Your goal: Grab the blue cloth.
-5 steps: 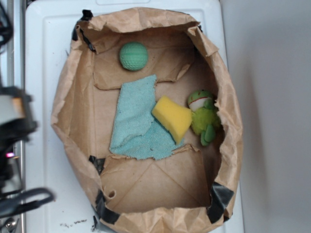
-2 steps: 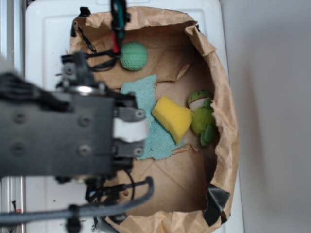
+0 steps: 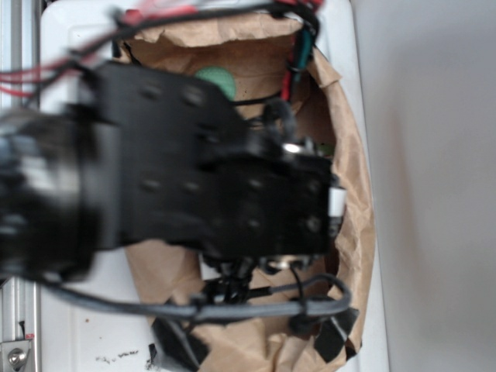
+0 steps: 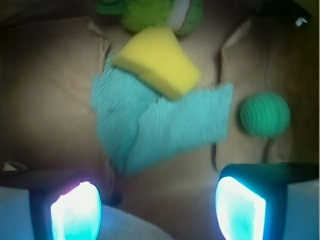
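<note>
The blue cloth (image 4: 160, 120) lies flat on the brown paper floor in the wrist view, a light teal fuzzy towel with an irregular outline. A yellow sponge (image 4: 157, 62) rests on its upper edge. My gripper (image 4: 157, 210) hangs above the paper below the cloth, open, its two glowing fingers (image 4: 75, 212) wide apart with nothing between them. In the exterior view the black arm (image 3: 194, 178) covers the cloth completely.
A green dimpled ball (image 4: 265, 115) sits right of the cloth, partly seen in the exterior view (image 3: 217, 77). A green plush toy (image 4: 155, 12) lies beyond the sponge. The crumpled paper bag wall (image 3: 353, 194) rings everything, standing on a white surface (image 3: 74, 46).
The arm has swept in from the left and further right across the bag, now hiding the cloth, sponge and plush toy in the exterior view.
</note>
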Motion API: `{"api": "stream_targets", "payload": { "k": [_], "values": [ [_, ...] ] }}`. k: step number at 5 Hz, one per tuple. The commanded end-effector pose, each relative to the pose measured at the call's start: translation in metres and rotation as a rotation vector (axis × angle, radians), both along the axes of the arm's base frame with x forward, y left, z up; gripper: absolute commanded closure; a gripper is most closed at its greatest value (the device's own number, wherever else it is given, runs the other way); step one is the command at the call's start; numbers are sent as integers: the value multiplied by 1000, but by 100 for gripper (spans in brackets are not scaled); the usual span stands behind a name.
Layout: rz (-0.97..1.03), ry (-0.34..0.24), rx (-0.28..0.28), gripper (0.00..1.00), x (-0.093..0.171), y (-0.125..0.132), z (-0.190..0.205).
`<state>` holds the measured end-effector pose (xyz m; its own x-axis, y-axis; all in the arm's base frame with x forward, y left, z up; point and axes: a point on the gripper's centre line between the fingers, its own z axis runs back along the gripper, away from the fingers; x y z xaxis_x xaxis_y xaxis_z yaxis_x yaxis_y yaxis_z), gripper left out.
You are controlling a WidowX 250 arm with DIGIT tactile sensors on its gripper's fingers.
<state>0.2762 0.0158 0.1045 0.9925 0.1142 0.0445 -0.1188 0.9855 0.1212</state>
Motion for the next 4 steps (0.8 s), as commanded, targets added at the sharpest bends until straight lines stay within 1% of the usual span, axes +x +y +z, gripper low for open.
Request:
{"api": "stream_targets", "payload": {
  "k": [1,2,3,4],
  "values": [
    [-11,-33,36,0,15,16,-27],
    [-13,-46,11,0,14,12,-35],
    [-14,-30,-45,0,13,5,-38],
    [-17,-11,-68,0,12,-2,-51]
  ]
}}
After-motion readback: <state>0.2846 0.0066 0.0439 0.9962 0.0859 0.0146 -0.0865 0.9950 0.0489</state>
